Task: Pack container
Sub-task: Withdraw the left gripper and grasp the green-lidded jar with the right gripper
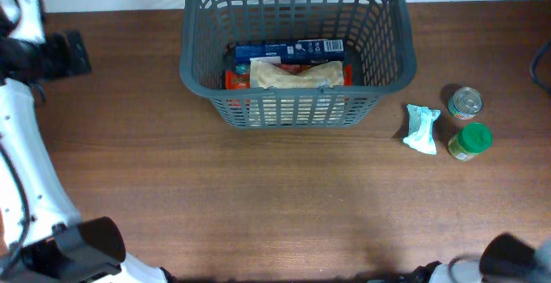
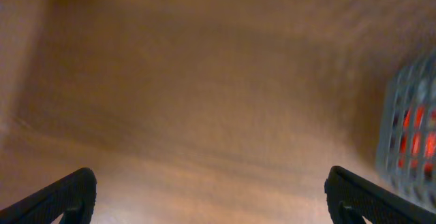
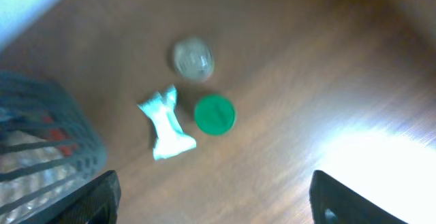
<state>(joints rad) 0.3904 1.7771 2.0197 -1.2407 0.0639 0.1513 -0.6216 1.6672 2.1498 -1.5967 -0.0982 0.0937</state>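
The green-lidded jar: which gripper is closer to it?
Right. The right gripper hovers open with the jar just ahead; the left gripper is on the basket's far side, with no jar in view.

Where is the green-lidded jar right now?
Overhead view: the green-lidded jar stands right of the basket, with the tin can just behind it and the white packet to its left.

One fixed camera above, one riding each wrist.
The overhead view looks straight down on the table (image 1: pixel 275 197), with the container (image 1: pixel 297 46) at its far edge. The left wrist view hangs high and blurred over bare wood, the container at its right margin. The right wrist view looks down from higher, container at left, and shares the can (image 3: pixel 193 58), green-lidded jar (image 3: pixel 214 114) and white packet (image 3: pixel 165 125) near the table's right edge with the overhead view.
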